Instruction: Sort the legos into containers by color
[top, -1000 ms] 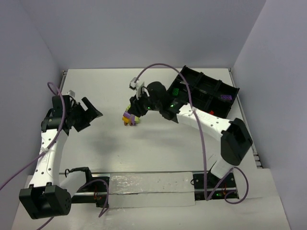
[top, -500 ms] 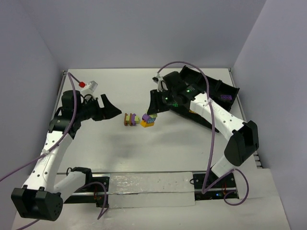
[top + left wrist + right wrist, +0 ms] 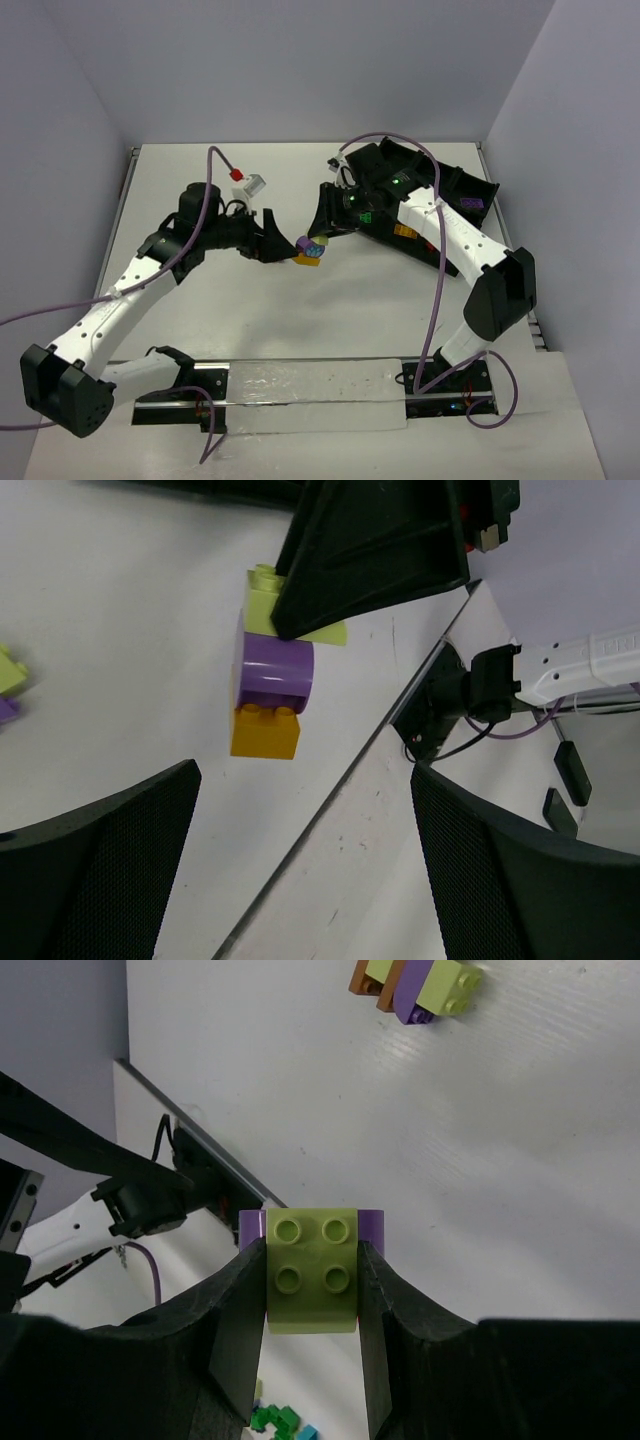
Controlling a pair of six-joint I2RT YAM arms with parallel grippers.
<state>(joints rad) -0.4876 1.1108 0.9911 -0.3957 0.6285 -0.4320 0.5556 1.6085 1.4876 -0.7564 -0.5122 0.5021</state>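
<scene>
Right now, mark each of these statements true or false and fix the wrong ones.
1. The right gripper is shut on the yellow-green brick of a stacked cluster. True.
2. The left gripper is clamped on that cluster's orange brick. False: it is open, with its fingers apart from the cluster.
3. In the cluster, the purple brick sits between the yellow-green and the orange. True.
4. The held cluster is inside the black tray. False: it is over the white table, between the two grippers.
5. A second cluster lies on the table. True.
</scene>
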